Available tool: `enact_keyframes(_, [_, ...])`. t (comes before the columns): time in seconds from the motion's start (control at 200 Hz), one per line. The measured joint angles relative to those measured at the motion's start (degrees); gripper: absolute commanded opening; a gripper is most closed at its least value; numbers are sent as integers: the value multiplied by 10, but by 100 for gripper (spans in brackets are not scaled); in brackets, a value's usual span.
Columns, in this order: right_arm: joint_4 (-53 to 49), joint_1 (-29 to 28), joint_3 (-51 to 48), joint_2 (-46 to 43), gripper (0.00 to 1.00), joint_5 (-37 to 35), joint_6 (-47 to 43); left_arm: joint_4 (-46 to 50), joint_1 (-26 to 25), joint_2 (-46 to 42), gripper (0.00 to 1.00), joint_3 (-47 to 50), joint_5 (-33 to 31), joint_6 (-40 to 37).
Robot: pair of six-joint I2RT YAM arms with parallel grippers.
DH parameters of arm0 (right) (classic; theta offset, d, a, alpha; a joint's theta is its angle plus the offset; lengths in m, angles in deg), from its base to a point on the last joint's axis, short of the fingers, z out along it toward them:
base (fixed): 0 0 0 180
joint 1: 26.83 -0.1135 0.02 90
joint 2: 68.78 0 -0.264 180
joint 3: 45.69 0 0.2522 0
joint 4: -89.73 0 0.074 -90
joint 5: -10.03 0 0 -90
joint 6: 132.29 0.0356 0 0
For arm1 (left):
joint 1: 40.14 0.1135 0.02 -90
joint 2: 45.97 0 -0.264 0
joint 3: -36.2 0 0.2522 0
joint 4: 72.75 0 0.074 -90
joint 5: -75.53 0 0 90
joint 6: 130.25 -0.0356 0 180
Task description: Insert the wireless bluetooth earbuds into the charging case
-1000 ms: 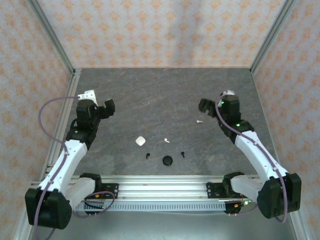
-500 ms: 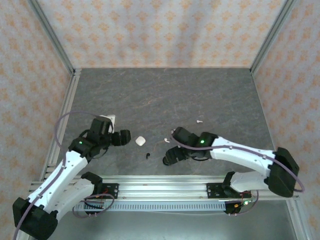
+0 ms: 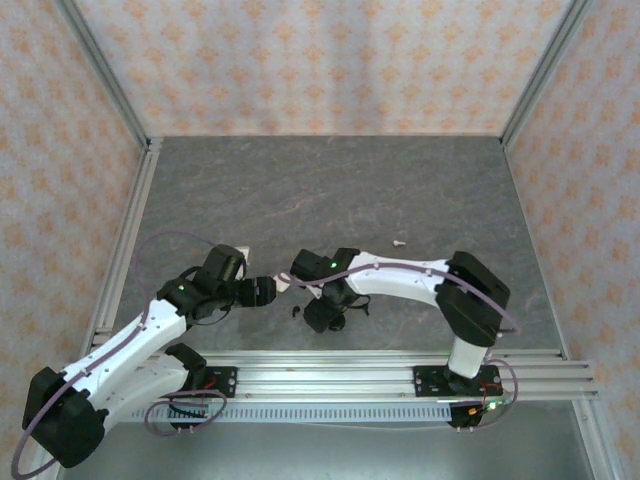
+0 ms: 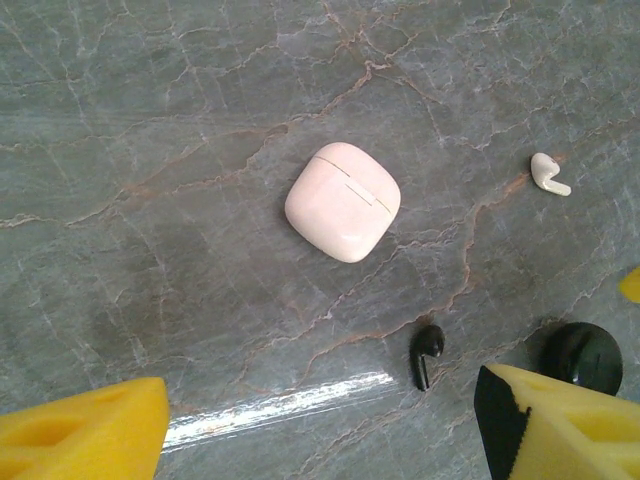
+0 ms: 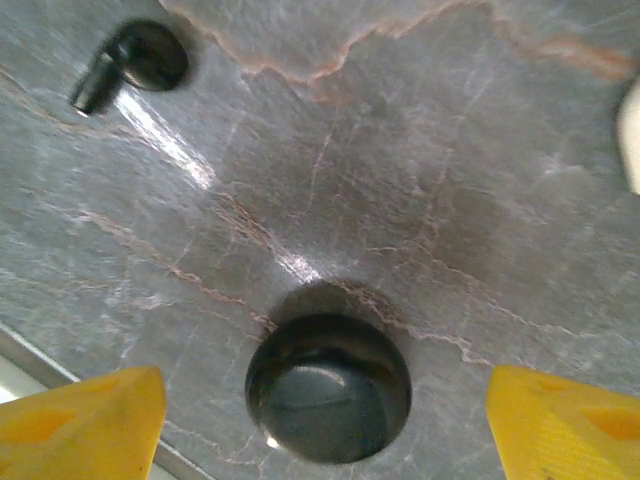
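Note:
A closed white charging case [image 4: 343, 200] lies flat on the table ahead of my open left gripper [image 4: 320, 440], apart from its yellow fingers [image 4: 80, 430]. A black earbud [image 4: 427, 350] lies just inside the right finger, and a white earbud [image 4: 549, 173] lies farther right. My right gripper [image 5: 325, 430] is open and straddles a round black charging case [image 5: 328, 388], with a gap on each side. The same black earbud [image 5: 130, 60] lies beyond it. From above, the left gripper [image 3: 262, 290] and right gripper [image 3: 325, 312] sit close together. A second white earbud [image 3: 399, 242] lies apart at the right.
The two arms nearly meet at the table's near middle, just ahead of the aluminium rail [image 3: 330, 375]. The black case [image 4: 582, 352] and a tip of the right gripper's yellow finger [image 4: 630, 285] show at the left wrist view's right side. Patterned walls enclose the grey marble table [image 3: 330, 190].
Both arms have swung in from the sides to the near middle. The left gripper now faces the white case, and the right one has come down over the black case. Both jaws narrowed slightly.

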Motion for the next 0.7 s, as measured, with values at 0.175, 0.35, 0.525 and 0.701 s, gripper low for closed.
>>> enact_keyframes(0.175, [-20, 0, 1, 31, 76, 9, -20, 0, 0, 0, 81, 2, -4, 0])
enact_keyframes(0.35, [-22, 0, 1, 34, 69, 12, -25, 0, 0, 0, 82, 2, -9, 0])
enact_keyframes(0.525, [-21, 0, 1, 39, 59, 11, -21, 0, 0, 1, 83, 2, -15, -1])
enact_keyframes(0.701, [-19, 0, -1, 38, 49, 4, 7, 0, 0, -8, 85, 2, -19, -2])
